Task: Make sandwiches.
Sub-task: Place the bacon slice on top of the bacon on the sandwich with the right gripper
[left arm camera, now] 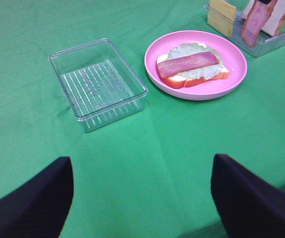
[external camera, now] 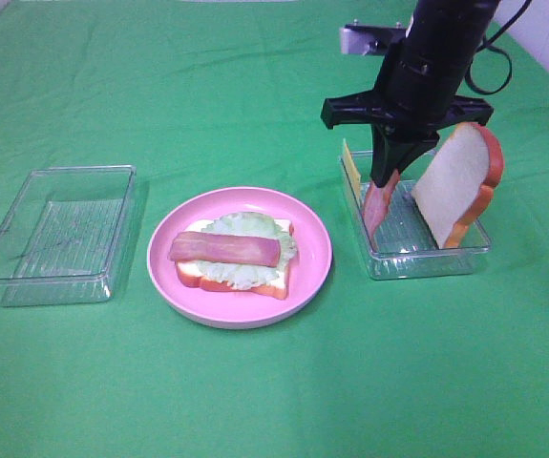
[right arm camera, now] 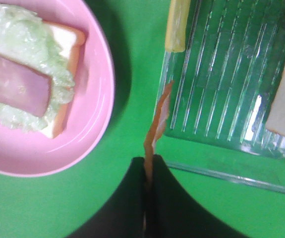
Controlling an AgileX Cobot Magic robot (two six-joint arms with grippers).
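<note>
On the pink plate lies a partly built sandwich: a bread slice with orange-brown crust, green lettuce and a pink ham strip on top. My right gripper is shut on a second ham strip, which hangs down over the left side of the right clear tray. A bread slice leans upright in that tray, and a yellow cheese square stands at its left wall. The left gripper's fingers stand wide apart over bare cloth, holding nothing.
An empty clear plastic tray sits at the left of the green cloth. The plate is between the two trays. A white wall edge shows at the far right.
</note>
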